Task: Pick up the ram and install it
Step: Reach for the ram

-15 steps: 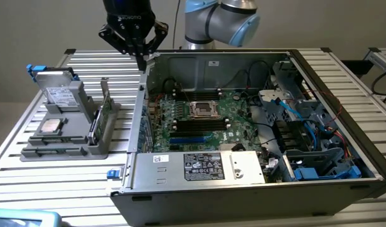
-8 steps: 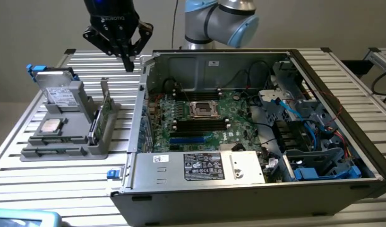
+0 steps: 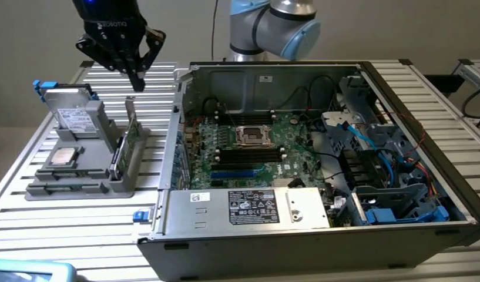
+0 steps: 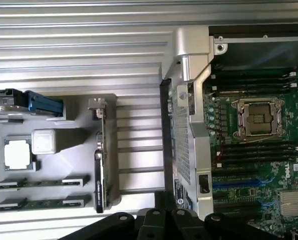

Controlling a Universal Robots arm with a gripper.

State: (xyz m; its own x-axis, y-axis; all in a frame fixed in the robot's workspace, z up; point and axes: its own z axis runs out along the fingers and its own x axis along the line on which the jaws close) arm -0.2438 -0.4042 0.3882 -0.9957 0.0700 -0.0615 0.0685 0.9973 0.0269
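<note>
- The black robot hand (image 3: 136, 82) hangs in the air over the slatted metal desk (image 3: 67, 235). Its fingers are drawn together to a point and hold nothing.
- Straight below the fingertips stands an upright green card with a metal bracket (image 3: 128, 141). It is the nearest thing to the hand but is not touching it.
- The card sits in a grey moulded holder tray (image 3: 83, 191) that lies on the desk beneath the hand.
- The ram, a long thin green circuit-board stick (image 4: 38, 183), lies on edge in a low slot of that tray. A second like stick (image 4: 38, 203) lies in the next slot beside it. Both are well below the hand and farther from it than the card.
- Beside the ram sticks, the tray holds a square silver processor chip (image 3: 63, 155).
- A silver hard drive with blue clips (image 3: 71, 114) stands upright in the tray, beside and below the hand on the exterior view's left.
- On the exterior view's right of the hand lies an open grey computer case (image 3: 302, 235). Its side wall rises between the tray and the green motherboard (image 3: 259, 167).
- On the motherboard, rows of black memory slots (image 3: 251, 154) flank an open processor socket (image 3: 251, 136). Cables and blue drive bays crowd the case's far end, away from the hand.
</note>
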